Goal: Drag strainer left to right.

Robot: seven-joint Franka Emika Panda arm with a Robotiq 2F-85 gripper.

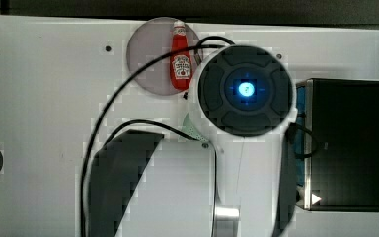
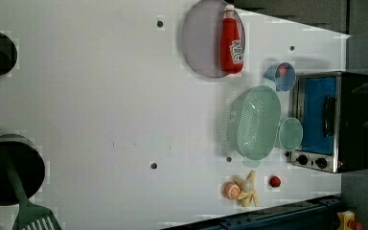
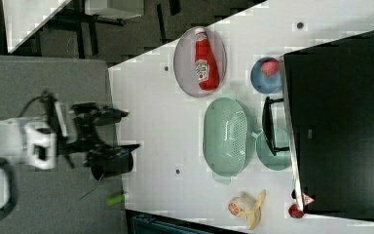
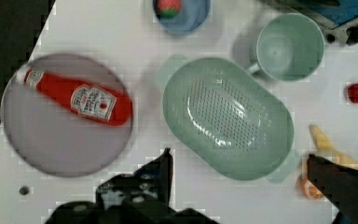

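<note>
Bright, even light; blocky pics, wrist blur.

Ketchup bottle on plate; arm hides most of strainer.

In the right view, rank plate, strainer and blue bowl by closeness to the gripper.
From the gripper, at the right view's left:
1. Plate, holding the ketchup bottle.
2. Strainer, mid-table.
3. Blue bowl, against the black oven.
</note>
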